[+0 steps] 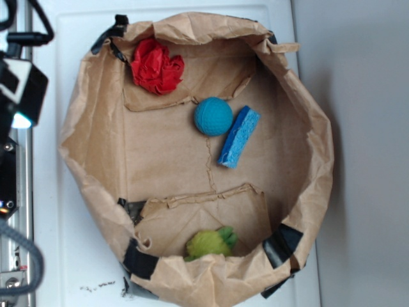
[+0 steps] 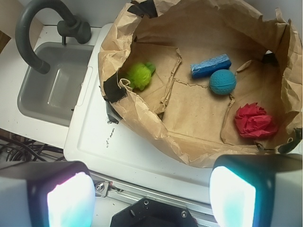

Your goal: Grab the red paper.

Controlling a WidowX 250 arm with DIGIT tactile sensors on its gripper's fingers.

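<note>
The red paper (image 1: pixel 156 65) (image 2: pixel 255 120) is a crumpled bright red wad lying inside a wide brown paper bag (image 1: pixel 89 137) (image 2: pixel 142 120), against the bag's wall. In the wrist view my gripper (image 2: pixel 151 196) hangs well outside the bag, over the white counter's edge, with the wad ahead and to the right. Its two fingers (image 2: pixel 64 198) stand wide apart with nothing between them, so it is open. In the exterior view only part of the gripper (image 1: pixel 19 96) shows at the left edge.
Inside the bag lie a teal-blue ball (image 1: pixel 213 116) (image 2: pixel 222 81), a blue sponge (image 1: pixel 239 137) (image 2: pixel 210 65) and a fuzzy green lump (image 1: pixel 211 243) (image 2: pixel 140 75). A grey sink (image 2: pixel 54 87) with a dark faucet (image 2: pixel 38 28) sits left of the bag. Cables (image 1: pixel 22 268) run along the left.
</note>
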